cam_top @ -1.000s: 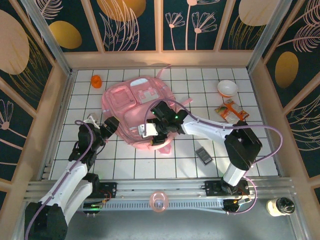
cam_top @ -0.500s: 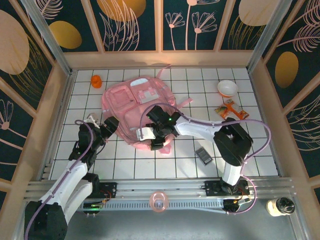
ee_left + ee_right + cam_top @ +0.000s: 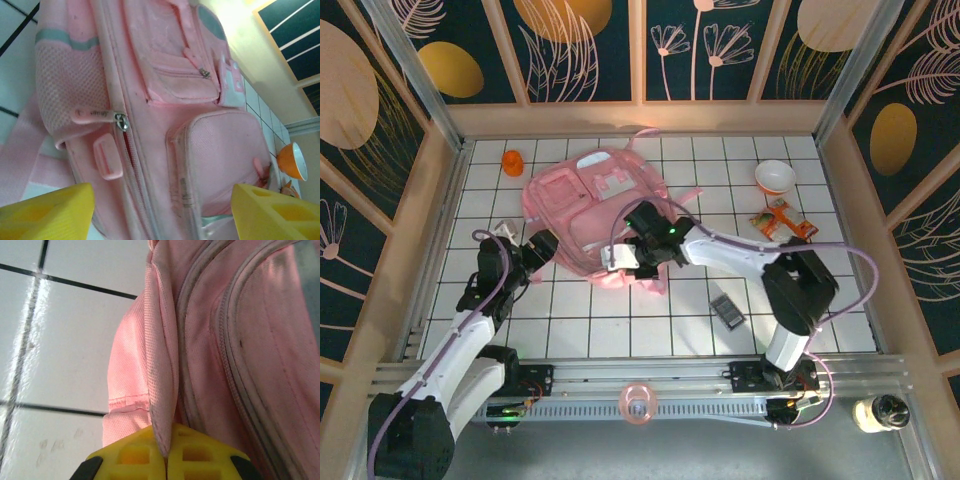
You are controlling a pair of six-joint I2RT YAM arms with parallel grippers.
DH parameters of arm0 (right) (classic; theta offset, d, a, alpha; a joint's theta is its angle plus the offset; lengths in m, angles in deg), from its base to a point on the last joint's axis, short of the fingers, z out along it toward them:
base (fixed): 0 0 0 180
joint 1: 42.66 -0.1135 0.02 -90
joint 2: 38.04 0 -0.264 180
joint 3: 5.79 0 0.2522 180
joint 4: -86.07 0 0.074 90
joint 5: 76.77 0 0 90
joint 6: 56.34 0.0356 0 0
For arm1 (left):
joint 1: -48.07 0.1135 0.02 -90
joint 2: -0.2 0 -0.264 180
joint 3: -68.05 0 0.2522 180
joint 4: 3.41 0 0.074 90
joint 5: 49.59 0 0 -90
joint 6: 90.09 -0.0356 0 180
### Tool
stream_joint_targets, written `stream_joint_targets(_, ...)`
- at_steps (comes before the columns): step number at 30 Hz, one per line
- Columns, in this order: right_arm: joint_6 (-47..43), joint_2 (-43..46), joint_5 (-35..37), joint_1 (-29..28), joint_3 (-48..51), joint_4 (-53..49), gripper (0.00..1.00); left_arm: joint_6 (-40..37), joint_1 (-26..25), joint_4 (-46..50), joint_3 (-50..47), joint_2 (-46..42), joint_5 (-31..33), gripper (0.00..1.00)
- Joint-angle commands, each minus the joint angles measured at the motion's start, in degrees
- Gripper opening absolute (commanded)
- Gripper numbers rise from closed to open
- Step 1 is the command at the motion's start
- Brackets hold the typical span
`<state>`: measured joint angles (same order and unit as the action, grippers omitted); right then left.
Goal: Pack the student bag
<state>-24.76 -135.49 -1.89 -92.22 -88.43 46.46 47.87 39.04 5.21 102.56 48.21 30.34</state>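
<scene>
The student bag (image 3: 582,205) is a large pink backpack lying flat on the white tiled table, left of centre. My right gripper (image 3: 625,262) is at its near edge, and its yellow fingers (image 3: 135,460) are shut on a fold of the student bag's (image 3: 240,340) pink fabric. My left gripper (image 3: 544,249) is at the bag's left side. It (image 3: 162,217) stands open, and the student bag (image 3: 210,150) with its zipper pull (image 3: 120,120) lies just ahead of the yellow fingertips (image 3: 47,215). Nothing is between them.
An orange cup (image 3: 512,162) stands at the far left. A white bowl (image 3: 775,177) and an orange snack packet (image 3: 782,222) lie at the right. A small dark object (image 3: 727,311) lies near the right arm. A pink ring (image 3: 638,403) sits on the front rail.
My right gripper has shut on the bag's near edge fabric, and that edge has drawn away from the front. The left gripper stays open beside the bag.
</scene>
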Motion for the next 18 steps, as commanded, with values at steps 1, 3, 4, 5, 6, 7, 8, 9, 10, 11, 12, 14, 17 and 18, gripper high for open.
stream_joint_targets(1,-4.9,8.3,-6.1,4.5,-4.3,-7.4,0.00,-3.5,0.3,-0.8,1.7,-0.7,-2.1,0.72)
stream_joint_targets(3,-8.6,10.2,-8.7,7.1,-6.4,-11.4,0.00,-4.3,0.3,-3.8,0.8,-0.9,-4.8,0.73)
stream_joint_targets(4,-11.1,11.0,-9.1,8.3,-6.9,-13.0,0.00,-4.2,0.3,-5.5,0.3,-0.8,-6.1,0.73)
stream_joint_targets(5,-13.1,11.5,-8.9,9.1,-7.0,-14.2,0.00,-3.9,0.3,-7.3,-0.4,-0.5,-7.5,0.74)
stream_joint_targets(6,-15.0,11.9,-8.2,10.1,-7.0,-15.1,0.00,-3.3,0.4,-9.3,-1.1,-0.1,-8.6,0.74)
stream_joint_targets(7,-16.6,12.2,-7.5,10.7,-7.2,-16.2,0.00,-2.2,0.3,-11.0,-1.6,0.5,-9.4,0.74)
stream_joint_targets(8,-17.5,12.3,-7.0,11.2,-7.4,-17.0,0.00,-1.6,0.3,-12.4,-2.1,1.1,-9.9,0.74)
stream_joint_targets(9,-18.2,12.3,-6.8,11.8,-7.7,-17.6,0.00,-0.7,0.3,-14.3,-2.9,1.8,-10.5,0.75)
stream_joint_targets(10,-18.7,12.3,-6.8,12.2,-8.1,-18.3,0.00,0.2,0.3,-15.8,-3.6,2.6,-11.0,0.75)
stream_joint_targets(11,-19.0,12.4,-7.0,12.6,-8.3,-18.5,0.00,0.9,0.3,-17.1,-4.2,3.2,-11.3,0.75)
stream_joint_targets(12,-19.0,12.5,-7.2,12.9,-8.5,-18.5,0.00,1.6,0.3,-19.1,-5.0,4.1,-11.9,0.75)
stream_joint_targets(14,-19.0,12.5,-7.4,13.0,-8.8,-18.5,0.00,3.0,0.3,-23.4,-6.4,6.0,-13.2,0.74)
stream_joint_targets(17,-19.0,12.3,-7.7,13.1,-8.7,-18.3,0.00,2.9,0.3,-28.3,-6.2,9.7,-15.2,0.73)
stream_joint_targets(18,-19.1,12.2,-7.8,13.1,-8.6,-18.4,0.00,2.3,0.3,-29.3,-5.6,11.1,-15.7,0.72)
